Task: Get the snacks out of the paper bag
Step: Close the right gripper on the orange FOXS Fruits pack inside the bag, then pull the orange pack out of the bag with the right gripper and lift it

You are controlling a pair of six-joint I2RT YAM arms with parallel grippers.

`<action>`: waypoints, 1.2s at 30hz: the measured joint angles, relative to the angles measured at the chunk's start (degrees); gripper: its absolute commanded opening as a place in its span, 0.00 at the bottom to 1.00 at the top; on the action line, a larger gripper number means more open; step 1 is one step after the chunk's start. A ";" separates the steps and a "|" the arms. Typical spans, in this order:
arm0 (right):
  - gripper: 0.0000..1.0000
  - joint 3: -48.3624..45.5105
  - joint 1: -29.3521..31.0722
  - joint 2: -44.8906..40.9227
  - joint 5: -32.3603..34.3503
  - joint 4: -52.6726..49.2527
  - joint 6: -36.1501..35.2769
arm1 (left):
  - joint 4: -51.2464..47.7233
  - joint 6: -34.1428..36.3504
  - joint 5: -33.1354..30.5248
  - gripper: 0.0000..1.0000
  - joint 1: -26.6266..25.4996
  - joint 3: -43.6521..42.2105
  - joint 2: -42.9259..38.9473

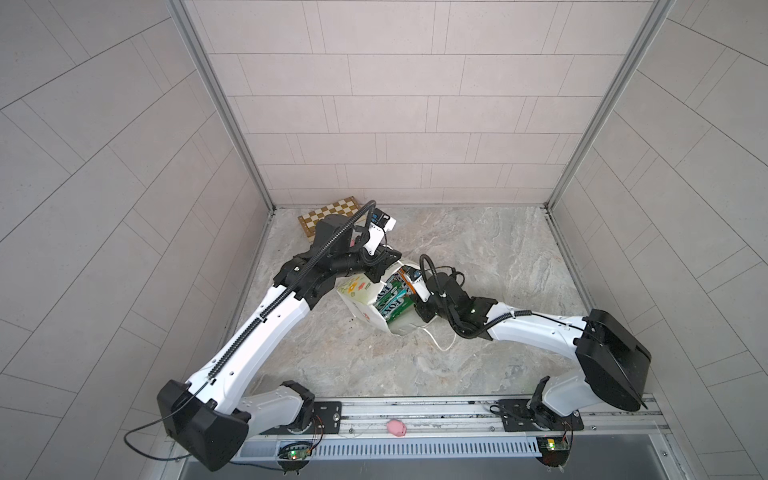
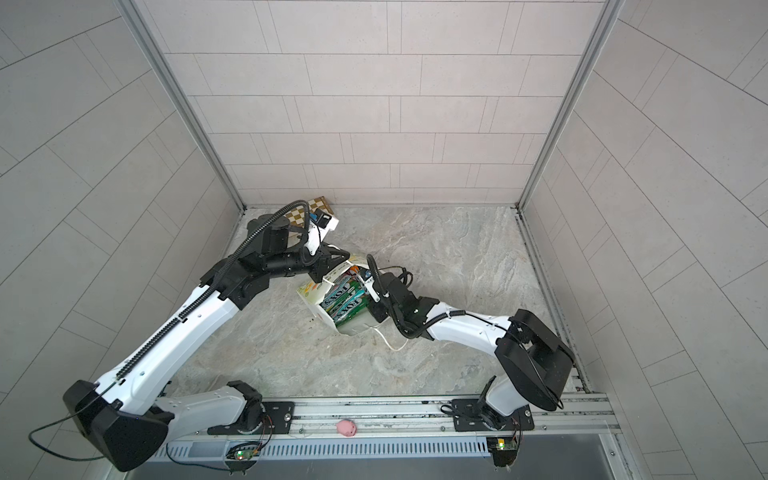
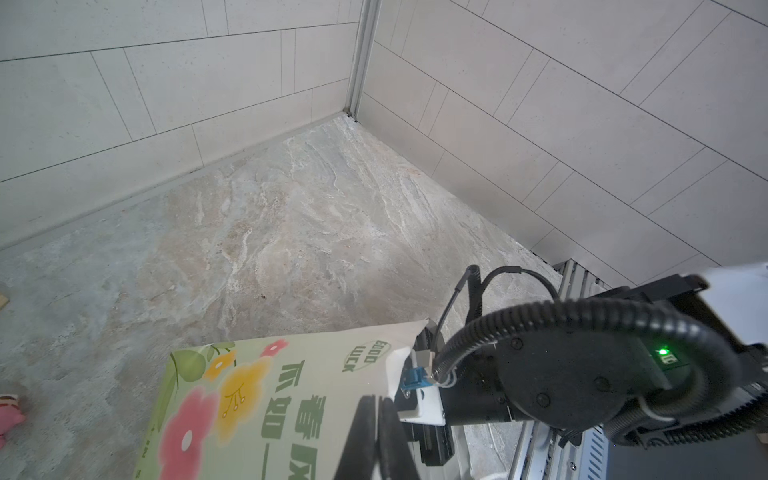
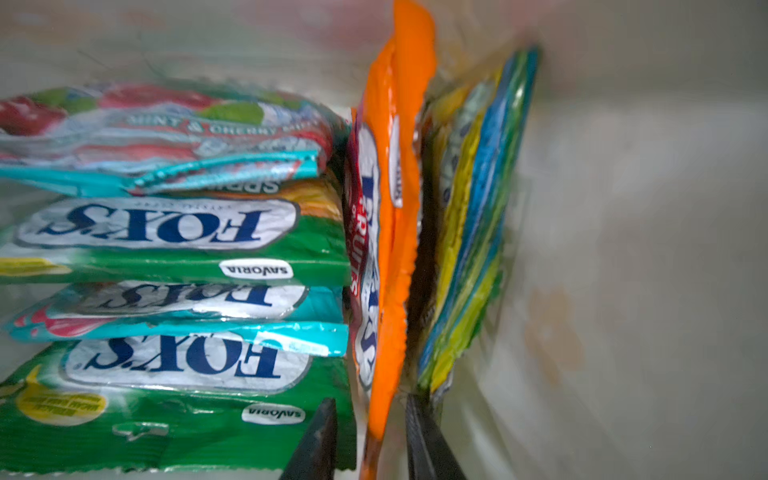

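1. The paper bag (image 1: 359,301) lies tipped over near the middle of the bench (image 1: 498,257), mouth towards the right arm; likely so the packets can be reached
2. The left gripper (image 3: 376,405) is clenched on the bag's rim, seemingly to hold the mouth wide
3. The right gripper (image 4: 370,399) is inside the bag, jaws apart astride the orange packet (image 4: 399,124), not yet pinching it
4. The snacks (image 1: 392,297) are inside the bag: glossy, crinkled green and teal packets stacked flat; the orange one stands on edge beside them

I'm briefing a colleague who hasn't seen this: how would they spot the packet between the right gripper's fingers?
Find the white paper bag in the middle of the marble table; the right gripper reaches inside it. Between its fingers is the only orange packet, edge-on beside stacked green and teal packets.
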 measured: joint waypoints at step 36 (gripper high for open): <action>0.00 2.86 -0.26 0.42 0.00 1.42 0.28 | -1.03 0.11 -4.96 0.00 -0.83 0.00 0.61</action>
